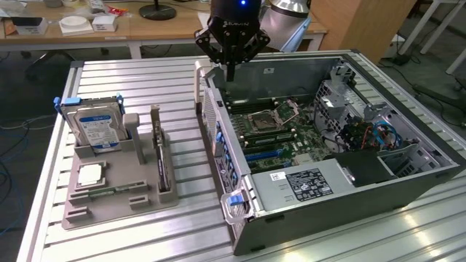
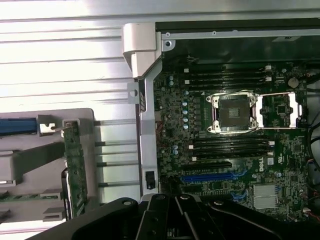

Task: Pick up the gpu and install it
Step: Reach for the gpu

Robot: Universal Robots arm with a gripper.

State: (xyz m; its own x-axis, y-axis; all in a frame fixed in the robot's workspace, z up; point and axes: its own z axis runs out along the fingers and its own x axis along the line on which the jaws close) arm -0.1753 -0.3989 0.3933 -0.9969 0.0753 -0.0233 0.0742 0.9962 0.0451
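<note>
One thin black rectangular gpu card stands on edge in the exterior view's lower left, long axis running up-frame, silver bracket at the upper end; one black end effector, top centre, closed and empty

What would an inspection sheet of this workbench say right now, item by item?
Surface: slatted metal table, carrying a grey holder and an open computer case.
Job's things: gpu standing on edge in the holder, untouched.
Clutter: hard drive and memory stick in the holder too.
Hand: the hand is shut, empty, above a corner of the case.
Cables: blue cables inside the case.
Surroundings: wooden desk behind, with small boxes.
</note>
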